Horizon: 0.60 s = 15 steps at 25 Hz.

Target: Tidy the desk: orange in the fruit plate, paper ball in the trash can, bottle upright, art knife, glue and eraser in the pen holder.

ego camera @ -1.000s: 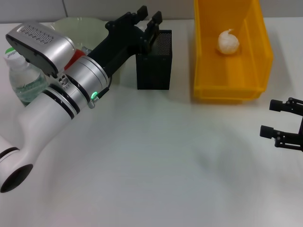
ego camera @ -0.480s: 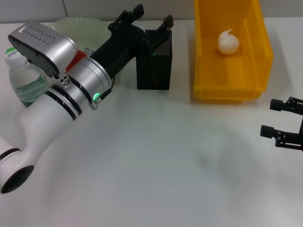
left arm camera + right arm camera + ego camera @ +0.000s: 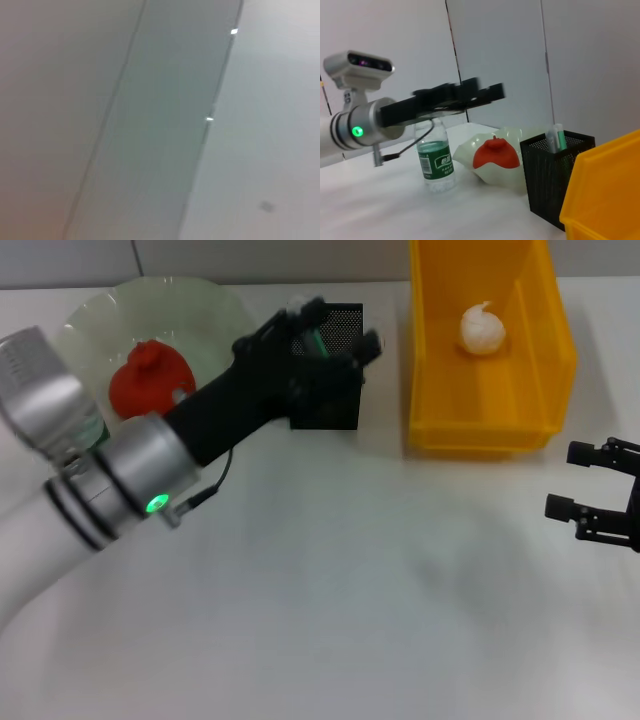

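Observation:
The orange (image 3: pixel 148 381) lies in the pale green fruit plate (image 3: pixel 215 315); both also show in the right wrist view, the orange (image 3: pixel 493 153) and the plate (image 3: pixel 465 150). The paper ball (image 3: pixel 482 328) lies in the yellow trash can (image 3: pixel 490 430). The black mesh pen holder (image 3: pixel 340 390) stands between them, with white and green sticks (image 3: pixel 554 138) in it. The eraser does not show. My left gripper (image 3: pixel 336 325) is open, just over the pen holder's near side. The bottle (image 3: pixel 435 161) stands upright next to the plate. My right gripper (image 3: pixel 563 480) is open and empty at the far right.
My left arm (image 3: pixel 120 475) stretches across the table's left half and hides the bottle in the head view. The trash can's corner (image 3: pixel 605 200) stands close to the right wrist camera. Bare white table (image 3: pixel 380 600) lies in front.
My left gripper's fingers spread apart over the pen holder. The arm then rose and drew back, uncovering the orange and the plate. The right arm barely moved.

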{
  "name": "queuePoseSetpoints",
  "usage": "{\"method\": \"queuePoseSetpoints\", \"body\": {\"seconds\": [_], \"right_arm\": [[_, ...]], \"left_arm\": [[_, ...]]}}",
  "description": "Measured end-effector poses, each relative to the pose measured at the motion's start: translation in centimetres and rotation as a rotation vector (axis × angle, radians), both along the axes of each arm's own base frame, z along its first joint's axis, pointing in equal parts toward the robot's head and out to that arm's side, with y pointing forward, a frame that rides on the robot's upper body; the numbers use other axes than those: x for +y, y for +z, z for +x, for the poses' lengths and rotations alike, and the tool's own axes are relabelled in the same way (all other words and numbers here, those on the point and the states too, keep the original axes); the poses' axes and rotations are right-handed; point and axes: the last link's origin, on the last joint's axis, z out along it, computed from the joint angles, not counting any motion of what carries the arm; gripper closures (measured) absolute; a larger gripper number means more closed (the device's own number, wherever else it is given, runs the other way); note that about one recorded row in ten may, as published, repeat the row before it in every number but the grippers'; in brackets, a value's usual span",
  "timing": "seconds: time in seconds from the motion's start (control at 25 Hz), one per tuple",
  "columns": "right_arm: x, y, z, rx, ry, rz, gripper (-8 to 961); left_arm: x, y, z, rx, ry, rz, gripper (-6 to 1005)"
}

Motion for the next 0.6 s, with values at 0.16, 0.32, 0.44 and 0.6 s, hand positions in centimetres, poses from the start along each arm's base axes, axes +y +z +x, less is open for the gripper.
{"method": "queuePoseSetpoints", "body": {"seconds": [0.16, 0.32, 0.44, 0.6], "right_arm": [[0.1, -0.6, -0.5, 0.019, -0.002, -0.012, 158], [0.2, -1.2, -0.9, 0.035, -0.007, -0.030, 158], [0.1, -1.7, -1.1, 0.051, -0.007, -0.051, 158], [-0.4, -3.0, -1.6, 0.069, 0.012, -0.104, 158]], "left_arm": [[-3.1, 1.9, -2.9, -0.016, -0.067, -0.121, 158], [-4.6, 2.9, -4.7, 0.049, -0.108, -0.195, 158], [-5.1, 3.5, -5.5, 0.095, -0.135, -0.236, 158], [-6.0, 4.6, -6.6, 0.184, -0.190, -0.303, 158]]}}
